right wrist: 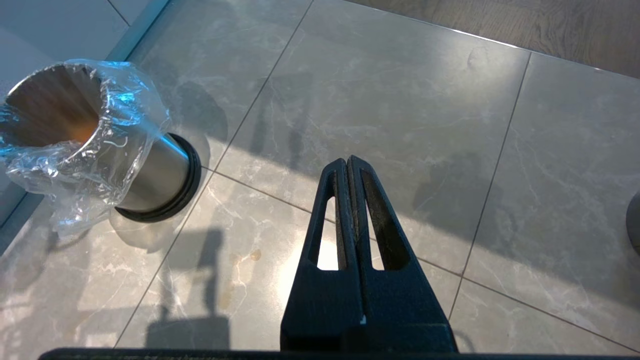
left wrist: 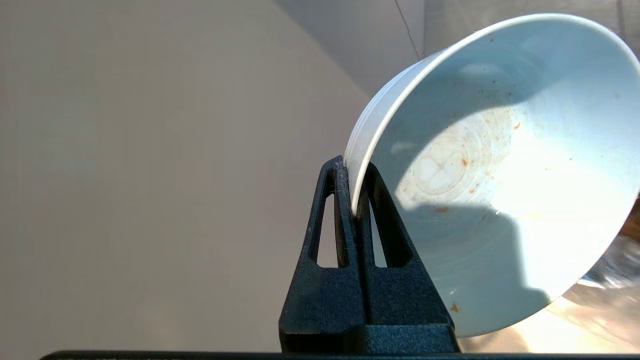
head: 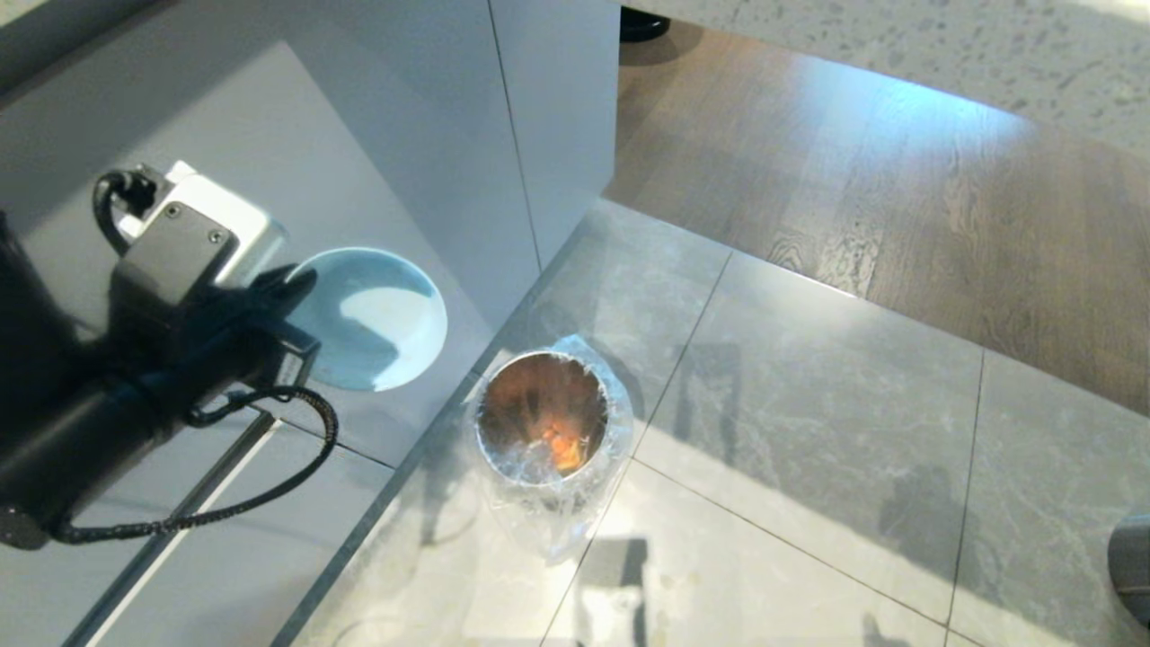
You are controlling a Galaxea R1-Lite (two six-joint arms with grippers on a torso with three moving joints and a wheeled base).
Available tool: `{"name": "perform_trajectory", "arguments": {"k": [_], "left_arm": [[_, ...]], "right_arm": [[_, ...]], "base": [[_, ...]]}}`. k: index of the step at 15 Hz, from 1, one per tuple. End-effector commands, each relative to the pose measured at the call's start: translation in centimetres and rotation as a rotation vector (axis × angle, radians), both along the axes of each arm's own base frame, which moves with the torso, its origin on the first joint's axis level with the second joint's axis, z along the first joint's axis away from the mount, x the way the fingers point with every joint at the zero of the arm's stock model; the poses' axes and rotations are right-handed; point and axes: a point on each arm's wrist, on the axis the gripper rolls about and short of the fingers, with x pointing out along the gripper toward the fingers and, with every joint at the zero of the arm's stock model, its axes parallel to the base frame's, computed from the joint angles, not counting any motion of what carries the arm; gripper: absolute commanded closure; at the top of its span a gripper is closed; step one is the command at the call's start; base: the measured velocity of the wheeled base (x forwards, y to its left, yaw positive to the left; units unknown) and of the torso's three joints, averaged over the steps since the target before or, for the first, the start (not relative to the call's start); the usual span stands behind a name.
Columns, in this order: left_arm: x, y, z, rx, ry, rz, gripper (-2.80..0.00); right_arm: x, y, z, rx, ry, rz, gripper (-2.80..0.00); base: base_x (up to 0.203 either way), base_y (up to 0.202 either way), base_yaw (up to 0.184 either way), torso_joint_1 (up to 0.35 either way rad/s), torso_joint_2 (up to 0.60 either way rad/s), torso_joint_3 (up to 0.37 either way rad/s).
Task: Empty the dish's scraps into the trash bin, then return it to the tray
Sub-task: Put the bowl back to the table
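- We see our left gripper [left wrist: 356, 200] pinching the rim of the dish [left wrist: 500, 165], one finger inside and one outside.
- We hold the dish tilted on edge in the air beside the white cabinet [head: 404, 135], with only specks and smears in it.
- The trash bin [head: 548, 431] stands on the tiled floor [head: 809, 431] nearby, orange scraps [head: 564, 445] inside.
- Our right gripper [right wrist: 348, 165] is pressed shut on nothing, over the floor.

The grey tiled floor [head: 809, 431] carries the steel trash bin [head: 548, 431] beside a white cabinet [head: 431, 135]
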Motion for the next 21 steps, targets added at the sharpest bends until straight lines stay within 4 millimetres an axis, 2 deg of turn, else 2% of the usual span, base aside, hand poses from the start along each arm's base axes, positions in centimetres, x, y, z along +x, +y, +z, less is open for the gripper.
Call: {"name": "perform_trajectory", "arguments": {"k": [1, 7, 12, 15, 21], "left_arm": [[-1.1, 0.4, 0.2, -0.039, -0.009, -0.016, 0.00], [-2.9, 0.7, -0.8, -0.105, 0.106, -0.211, 0.00], [-5.2, 1.4, -0.5, -0.261, 0.199, -0.316, 0.00], [-6.5, 1.9, -0.8, -0.337, 0.238, -0.344, 0.00], [-9.8, 3.5, -2.8, -0.451, 0.256, -0.350, 0.00]], "right_arm": [[0.0, 0.0, 0.0, 0.001, -0.001, 0.000, 0.00], [0.0, 0.0, 0.0, 0.001, -0.001, -0.001, 0.00], [0.0, 0.0, 0.0, 0.001, -0.001, 0.001, 0.00], [0.0, 0.0, 0.0, 0.001, -0.001, -0.001, 0.00], [0.0, 0.0, 0.0, 0.001, -0.001, -0.001, 0.00]], "base": [[0.000, 0.000, 0.000, 0.000, 0.00, 0.000], [0.000, 0.000, 0.000, 0.000, 0.00, 0.000], [0.000, 0.000, 0.000, 0.000, 0.00, 0.000], [0.000, 0.000, 0.000, 0.000, 0.00, 0.000], [0.000, 0.000, 0.000, 0.000, 0.00, 0.000]]}}
